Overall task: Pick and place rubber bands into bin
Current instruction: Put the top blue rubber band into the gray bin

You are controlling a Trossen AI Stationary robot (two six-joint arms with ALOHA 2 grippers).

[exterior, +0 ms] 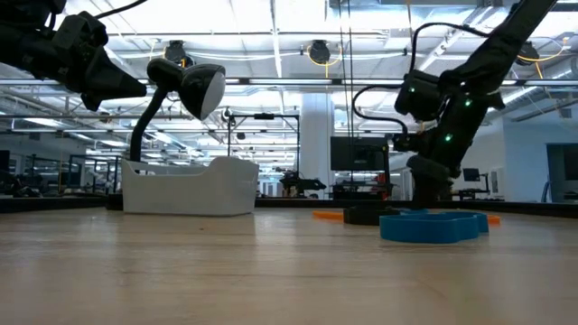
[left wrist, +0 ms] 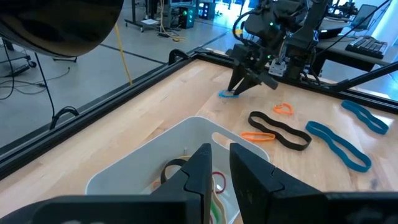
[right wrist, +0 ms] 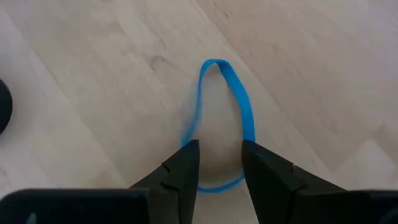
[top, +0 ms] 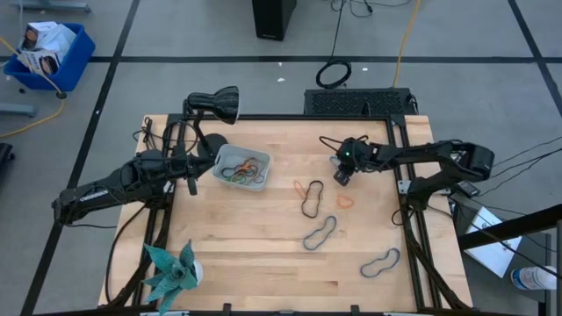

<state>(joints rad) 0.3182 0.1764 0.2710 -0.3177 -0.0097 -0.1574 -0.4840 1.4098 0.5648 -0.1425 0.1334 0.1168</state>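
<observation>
Several rubber bands (top: 247, 169) already lie in the bin (top: 221, 157); about six remain scattered on the surface (top: 246, 246). Right pincer (right wrist: 219, 163), spread, straddles a small blue band (right wrist: 221, 118). Left pincer (left wrist: 222, 163), slightly parted and empty, hovers above the bin

Overhead, tabletop-level and two wrist cameras share the table (top: 263, 254).

One bin (top: 242, 168), two claws (top: 342, 175)

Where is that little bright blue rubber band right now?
The small blue band lies flat on the wooden table, directly under the right gripper, toward the table's right far side, away from the bin.
</observation>
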